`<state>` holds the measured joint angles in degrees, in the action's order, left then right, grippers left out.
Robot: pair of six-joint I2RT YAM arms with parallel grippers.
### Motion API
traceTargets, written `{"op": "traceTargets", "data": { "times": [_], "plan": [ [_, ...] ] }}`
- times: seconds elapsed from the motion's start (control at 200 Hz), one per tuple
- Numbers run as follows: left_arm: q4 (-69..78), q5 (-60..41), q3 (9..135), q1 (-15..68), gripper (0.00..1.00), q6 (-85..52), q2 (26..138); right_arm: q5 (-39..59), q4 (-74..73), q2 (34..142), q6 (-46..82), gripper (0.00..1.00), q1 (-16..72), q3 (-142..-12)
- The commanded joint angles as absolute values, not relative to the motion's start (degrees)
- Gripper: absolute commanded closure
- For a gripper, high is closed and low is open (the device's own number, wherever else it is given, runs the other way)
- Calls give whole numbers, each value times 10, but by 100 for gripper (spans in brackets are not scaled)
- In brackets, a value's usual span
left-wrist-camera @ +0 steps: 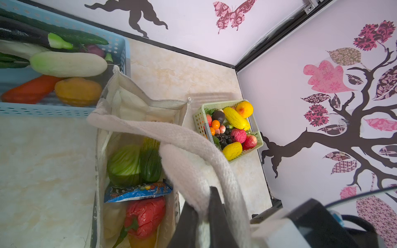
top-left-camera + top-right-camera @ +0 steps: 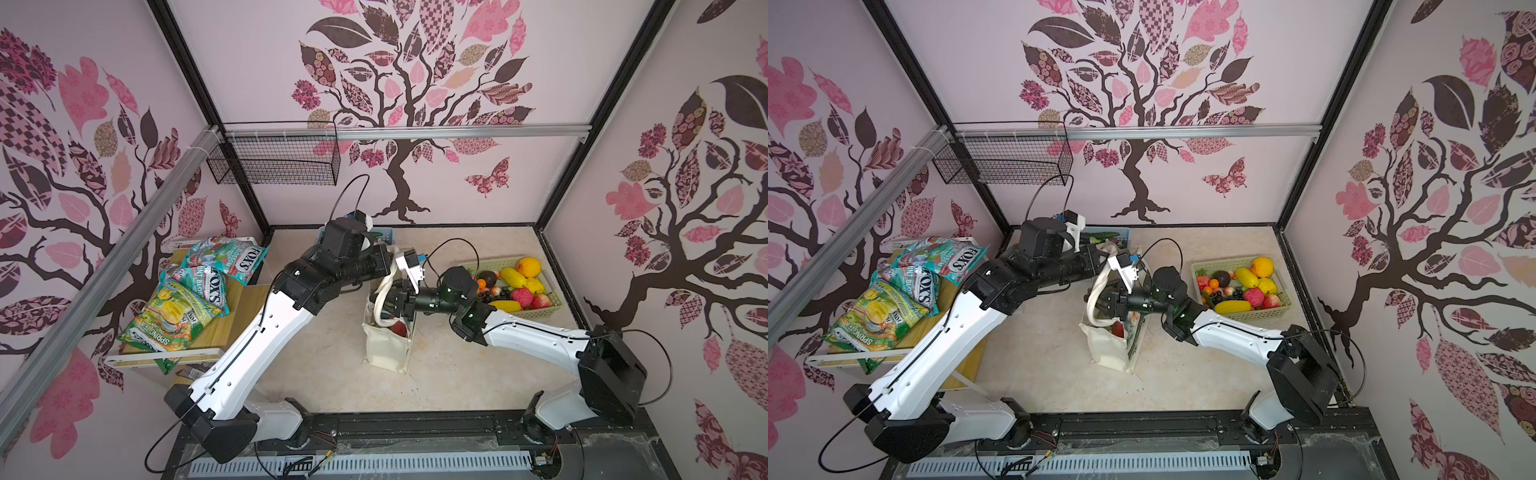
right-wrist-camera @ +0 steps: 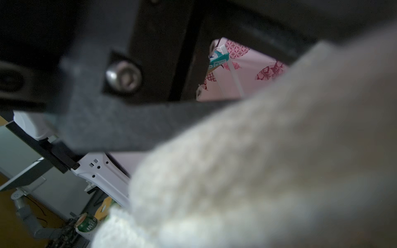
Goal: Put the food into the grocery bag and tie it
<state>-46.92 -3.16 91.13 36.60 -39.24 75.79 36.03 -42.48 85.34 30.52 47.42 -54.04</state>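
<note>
Left pincer [image 1: 199,195] is pinching a cream handle [image 1: 150,128] of the grocery bag [image 2: 386,349], its black fingers [image 1: 219,221] pressed together on the webbing, as the left wrist view is showing. Right pincer [image 2: 390,299] is hanging at the middle of the frame in both top views and is resting against a handle loop [image 2: 379,291] over the bag's mouth. With the right wrist view showing only blurred cream webbing and a dark finger, it cannot be told whether that pincer is spread or gripping.

Centre frame, the bag is standing upright and open on the marble-look tabletop [image 2: 457,374]. Food is lying inside it: a green cabbage [image 1: 123,165] is touching a dark green cucumber [image 1: 150,165], a blue candy packet [image 1: 137,191] is lying across beside them, and a red pepper [image 1: 146,216] is sitting on the packet's far side.

Right of centre, a pale green basket [image 2: 540,311] of fruit is sitting near the side wall, well apart from the bag. A blue basket [image 1: 64,111] of vegetables is sitting just behind the bag. At left, snack bags [image 2: 208,282] are lying piled on a wooden shelf [image 2: 243,303].
</note>
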Motion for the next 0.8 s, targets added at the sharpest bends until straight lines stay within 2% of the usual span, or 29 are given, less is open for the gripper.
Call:
{"op": "traceTargets", "data": {
  "times": [0.0,0.1,0.245,0.505,0.795],
  "plan": [
    [-474,-21,930,370,100,-382,742,325,-431,841,323,82,474,-549],
    [-478,-17,927,366,100,-376,735,280,-382,811,317,88,474,-534],
    [-473,-32,908,352,100,-374,724,162,-225,768,314,93,473,-545],
    [-467,-42,875,325,100,-370,699,27,-75,702,352,95,463,-549],
    [-475,-27,840,317,100,-366,677,-48,12,676,404,95,421,-564]
  ]
}}
